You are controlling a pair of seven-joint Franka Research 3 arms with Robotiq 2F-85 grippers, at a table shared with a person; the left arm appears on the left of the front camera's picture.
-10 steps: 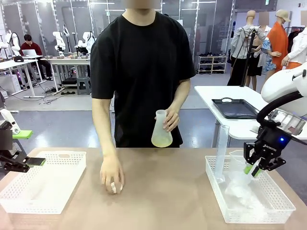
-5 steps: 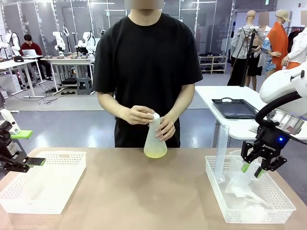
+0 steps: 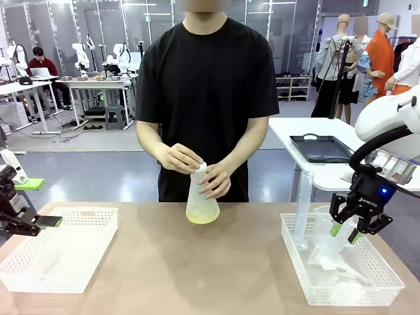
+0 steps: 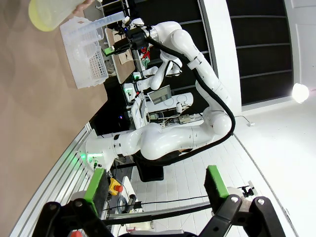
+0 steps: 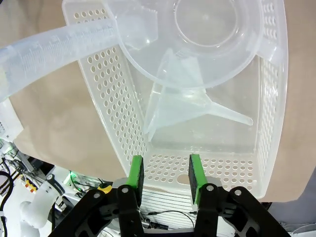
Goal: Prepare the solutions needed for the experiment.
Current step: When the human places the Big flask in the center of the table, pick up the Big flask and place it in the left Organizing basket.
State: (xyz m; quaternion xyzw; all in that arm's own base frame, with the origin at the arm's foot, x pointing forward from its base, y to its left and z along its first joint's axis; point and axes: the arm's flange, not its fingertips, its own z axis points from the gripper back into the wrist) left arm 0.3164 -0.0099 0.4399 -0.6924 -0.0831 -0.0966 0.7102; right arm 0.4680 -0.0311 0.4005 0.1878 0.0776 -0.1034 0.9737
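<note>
The solutions show as a little pale yellow liquid (image 3: pixel 202 217) in the bottom of a frosted conical flask (image 3: pixel 201 197). The person holds the flask in both hands just above the table's far middle, one hand at its neck. The flask's yellow bottom (image 4: pixel 48 11) also appears at the top left of the left wrist view. My right gripper (image 3: pixel 344 231) hangs open over the right basket (image 3: pixel 341 296), nothing between its pads (image 5: pixel 165 172). My left gripper (image 3: pixel 38 202) stands open at the far left beside the left basket (image 3: pixel 62 252), its jaws (image 4: pixel 155 182) wide and empty.
The right basket (image 5: pixel 118 133) holds a clear funnel (image 5: pixel 192 101), a wide clear beaker (image 5: pixel 212 34) and a tall measuring cylinder (image 3: pixel 303 209) leaning at its left corner. The left basket looks bare inside. Brown tabletop lies between the baskets.
The person lifted a hand from the table and brought the flask to the middle, now held in both hands. My right gripper opened wider and stayed over the basket. The left arm kept still.
</note>
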